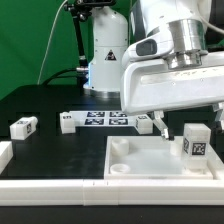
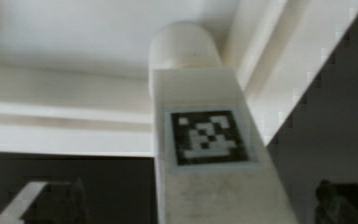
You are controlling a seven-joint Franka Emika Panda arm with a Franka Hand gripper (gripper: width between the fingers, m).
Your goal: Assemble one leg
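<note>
A leg (image 1: 196,141), a small white block with a black-and-white tag, stands upright at the corner of the large white tray (image 1: 150,166) on the exterior view's right. My gripper (image 1: 186,128) hangs over it, open, one dark finger (image 1: 161,124) showing beside the leg. In the wrist view the leg (image 2: 211,120) runs down the middle between my two fingers (image 2: 44,203), with a gap on each side; the gripper (image 2: 194,208) does not touch it. The tray's white wall (image 2: 69,95) lies behind. A second leg (image 1: 23,127) lies on the black table at the exterior view's left.
The marker board (image 1: 96,120) lies flat behind the tray. A white rail (image 1: 60,190) runs along the front edge, with a white piece (image 1: 4,152) at the far left. The robot's base (image 1: 105,60) stands at the back.
</note>
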